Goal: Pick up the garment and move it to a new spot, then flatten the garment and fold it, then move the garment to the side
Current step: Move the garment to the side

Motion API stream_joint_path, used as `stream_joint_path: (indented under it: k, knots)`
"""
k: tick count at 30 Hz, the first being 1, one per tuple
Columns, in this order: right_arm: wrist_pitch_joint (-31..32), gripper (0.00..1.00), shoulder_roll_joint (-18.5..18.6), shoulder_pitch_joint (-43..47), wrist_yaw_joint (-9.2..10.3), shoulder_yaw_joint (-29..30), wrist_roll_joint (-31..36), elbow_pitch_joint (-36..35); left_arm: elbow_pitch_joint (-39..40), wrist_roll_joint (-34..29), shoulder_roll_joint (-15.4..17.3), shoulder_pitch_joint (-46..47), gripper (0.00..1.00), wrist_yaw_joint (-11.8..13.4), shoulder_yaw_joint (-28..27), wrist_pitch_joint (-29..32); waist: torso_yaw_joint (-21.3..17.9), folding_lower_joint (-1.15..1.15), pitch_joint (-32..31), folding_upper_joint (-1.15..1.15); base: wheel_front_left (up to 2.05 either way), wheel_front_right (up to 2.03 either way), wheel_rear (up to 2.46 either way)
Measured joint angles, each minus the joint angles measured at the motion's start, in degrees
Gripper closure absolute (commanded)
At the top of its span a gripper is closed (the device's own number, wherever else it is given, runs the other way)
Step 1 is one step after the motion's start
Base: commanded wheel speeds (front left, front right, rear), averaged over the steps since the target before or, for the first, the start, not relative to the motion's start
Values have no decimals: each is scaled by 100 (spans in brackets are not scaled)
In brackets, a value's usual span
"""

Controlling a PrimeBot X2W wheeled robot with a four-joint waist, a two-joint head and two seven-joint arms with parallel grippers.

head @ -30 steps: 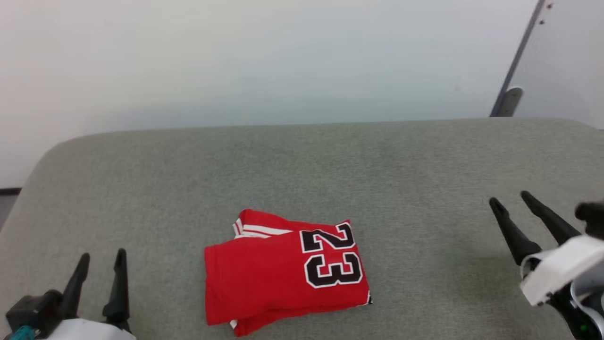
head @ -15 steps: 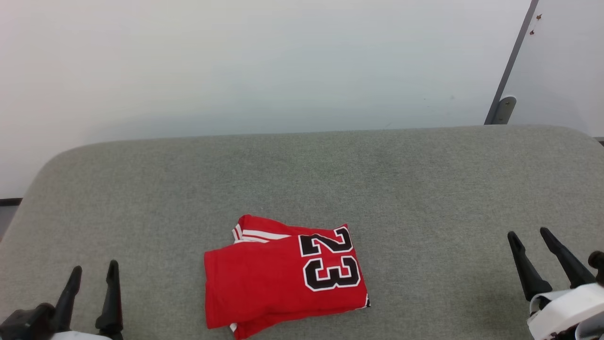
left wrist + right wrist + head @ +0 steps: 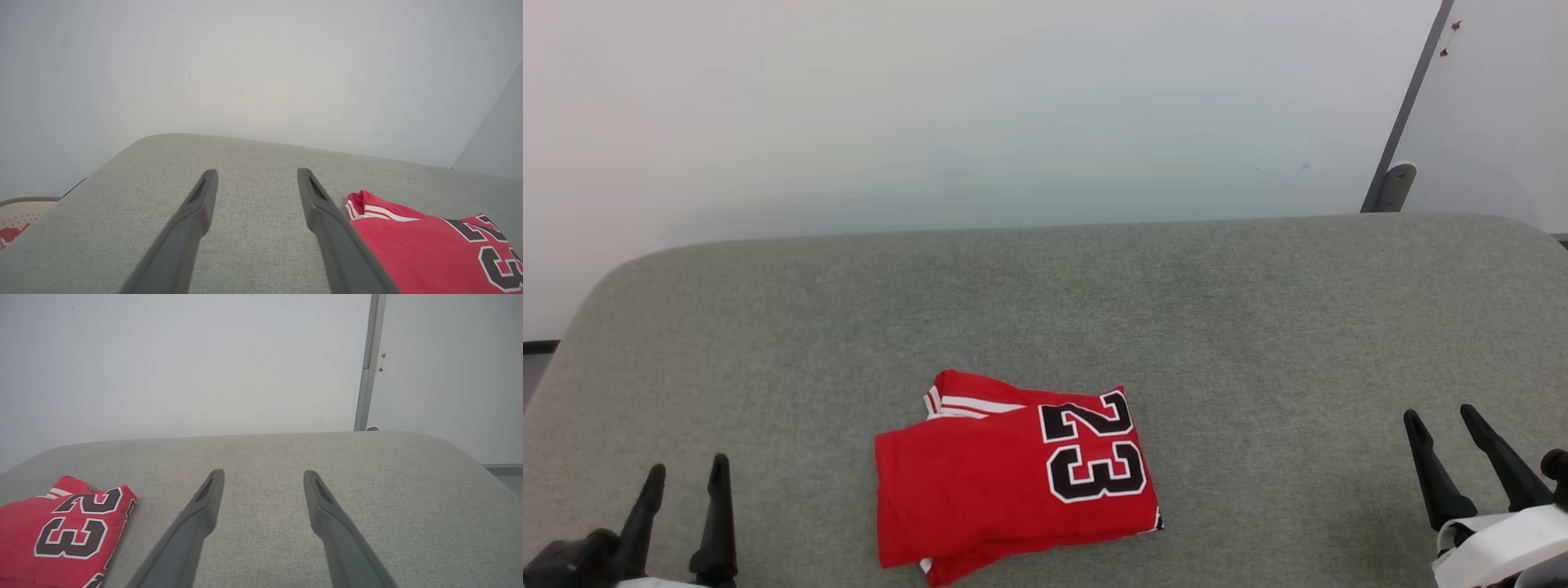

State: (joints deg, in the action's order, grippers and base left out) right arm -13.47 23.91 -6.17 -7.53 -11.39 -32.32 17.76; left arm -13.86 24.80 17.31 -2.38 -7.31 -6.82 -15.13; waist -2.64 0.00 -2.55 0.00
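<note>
A folded red sports jersey point(image 3: 980, 498) with red-and-white striped trim lies flat on a grey-green fabric-covered surface point(image 3: 1045, 310) with rounded far corners. It sits close to the near edge, a little left of the middle. Its black "23" point(image 3: 1094, 453), outlined in white, faces up on the right half of the fold, and the striped trim peeks out at the far left corner.

The left gripper point(image 3: 688, 465) hangs at the near left, its two long dark fingers spread and holding nothing, apart from the jersey's left edge. The right gripper point(image 3: 1440, 413) hangs at the near right, fingers likewise spread and empty, well clear of the jersey's right edge. In both wrist views, bare fabric shows between the fingers.

A white wall point(image 3: 931, 106) rises behind the surface, with a grey metal strip point(image 3: 1409, 106) running up it at the far right. In the left wrist view, a pale perforated container point(image 3: 18, 208) shows beyond the surface's left edge, with something red inside.
</note>
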Motion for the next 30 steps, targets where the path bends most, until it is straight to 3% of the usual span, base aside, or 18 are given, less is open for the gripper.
stream_joint_path:
  k: [19, 30]
  knots:
    - [207, 0, -132, 79, 0, 75, 190, -33, -2, -13, 4, 1, 0, 0, 94, 0, 130, 0, 33, 0, 0, 0, 0]
    - [1063, 0, -289, -373, 0, -670, -92, -215, -99, -31, -7, 87, 0, 10, 312, 33, 655, 0, 119, 0, 0, 0, 0]
